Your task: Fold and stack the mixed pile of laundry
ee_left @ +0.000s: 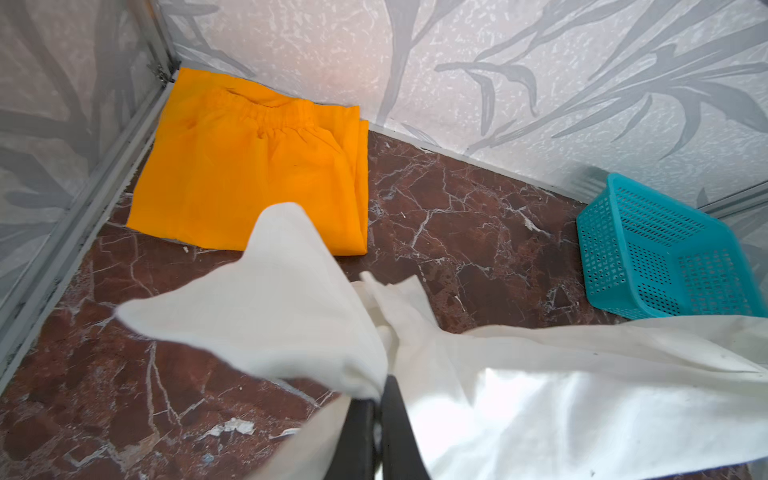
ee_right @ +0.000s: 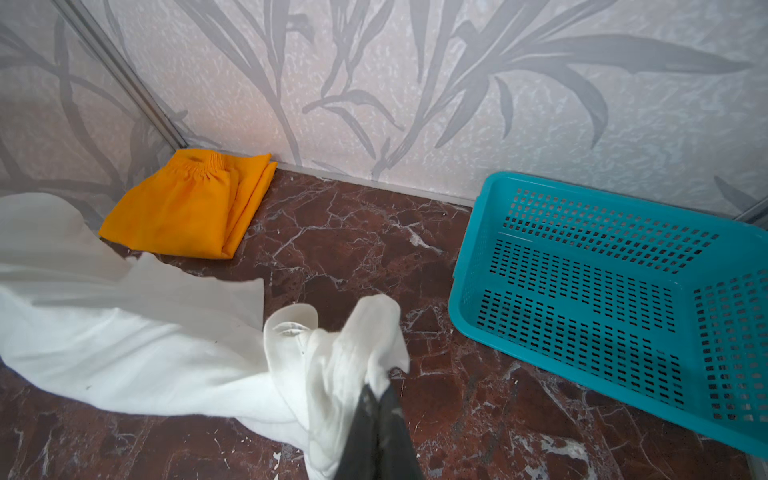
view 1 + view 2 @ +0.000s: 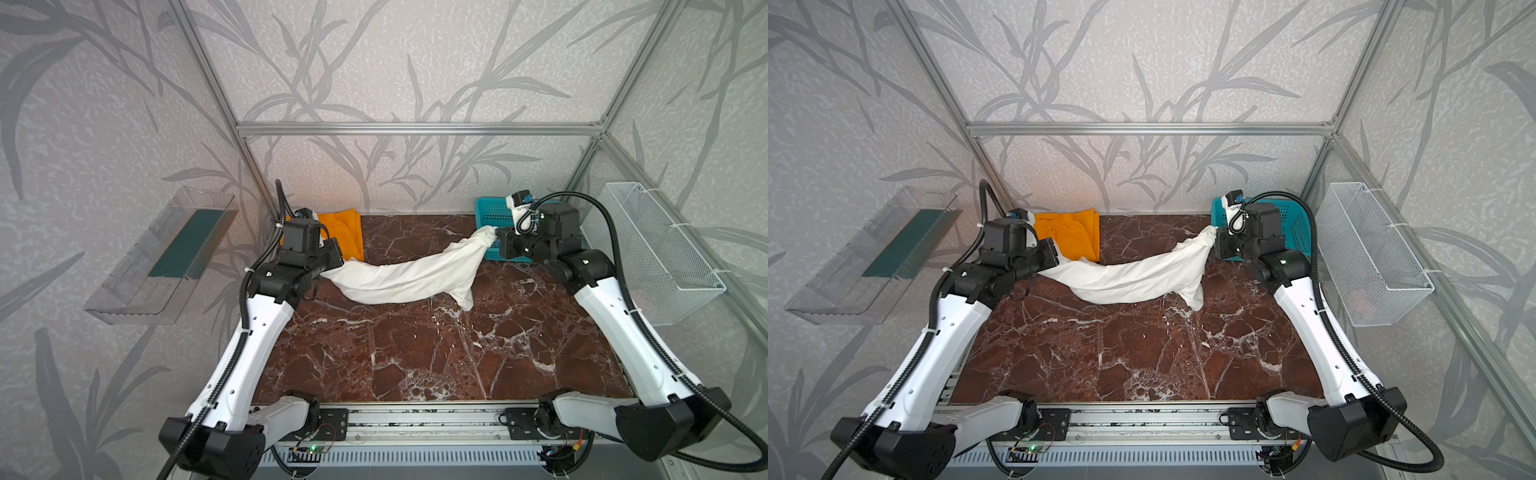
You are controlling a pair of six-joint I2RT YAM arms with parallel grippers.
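Observation:
The white shirt (image 3: 399, 276) (image 3: 1133, 276) hangs stretched between both grippers above the marble table, sagging in the middle, with one loose end touching the table. My left gripper (image 3: 338, 259) (image 1: 380, 397) is shut on the shirt's left end (image 1: 291, 311). At the back right, my right gripper (image 3: 498, 239) (image 2: 376, 388) is shut on the shirt's bunched other end (image 2: 345, 353). The shirt's print is hidden. Folded flat, the orange trousers (image 3: 347, 237) (image 3: 1071, 239) (image 1: 253, 166) (image 2: 187, 208) lie in the back left corner, just behind the left gripper.
A teal plastic basket (image 3: 490, 212) (image 3: 1296, 232) (image 1: 665, 257) (image 2: 615, 282) stands at the back right, behind the right gripper. A white wire basket (image 3: 660, 253) hangs on the right wall and a clear tray (image 3: 166, 257) on the left wall.

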